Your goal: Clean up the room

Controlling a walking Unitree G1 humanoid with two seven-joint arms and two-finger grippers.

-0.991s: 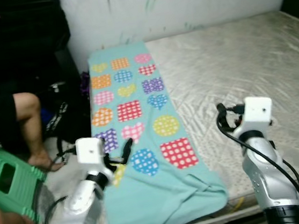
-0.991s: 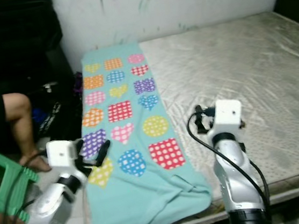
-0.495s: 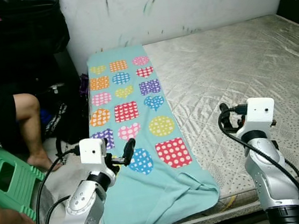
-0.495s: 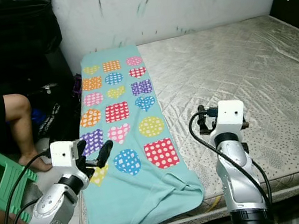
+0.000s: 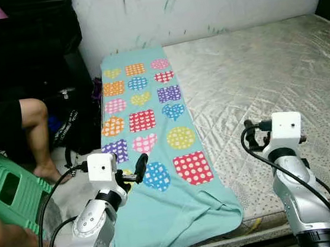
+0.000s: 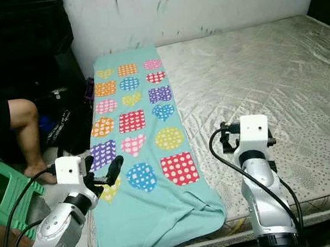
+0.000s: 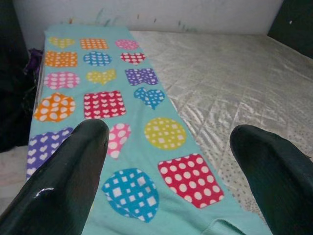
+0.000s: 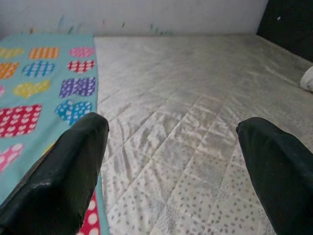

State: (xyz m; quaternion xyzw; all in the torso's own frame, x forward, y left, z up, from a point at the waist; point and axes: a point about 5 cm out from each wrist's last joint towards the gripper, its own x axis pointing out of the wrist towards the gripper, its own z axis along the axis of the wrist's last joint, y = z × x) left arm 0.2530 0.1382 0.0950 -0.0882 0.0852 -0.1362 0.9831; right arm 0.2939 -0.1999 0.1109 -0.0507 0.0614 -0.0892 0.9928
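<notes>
A teal blanket (image 5: 148, 131) printed with dotted hearts, squares and circles lies lengthwise along the left side of a bare grey quilted mattress (image 5: 266, 70). Its near end is bunched and hangs over the front edge. My left gripper (image 5: 132, 172) hovers open well above the blanket's near left edge, nothing between its fingers (image 7: 73, 166). My right gripper (image 5: 250, 137) is open over the bare mattress near the front, right of the blanket, with its fingers (image 8: 63, 166) spread wide and empty.
A person sits at the left, with a bare leg (image 5: 34, 126) beside the bed and a green plastic stool (image 5: 12, 191) near them. Dark bags (image 5: 72, 119) lie between the leg and the mattress. A marked white wall (image 5: 199, 0) runs behind. Something white (image 8: 307, 78) lies at the mattress's far right.
The whole picture has shifted slightly and sharpened, so the camera moved. Both grippers have shifted a little, and the blanket keeps its place.
</notes>
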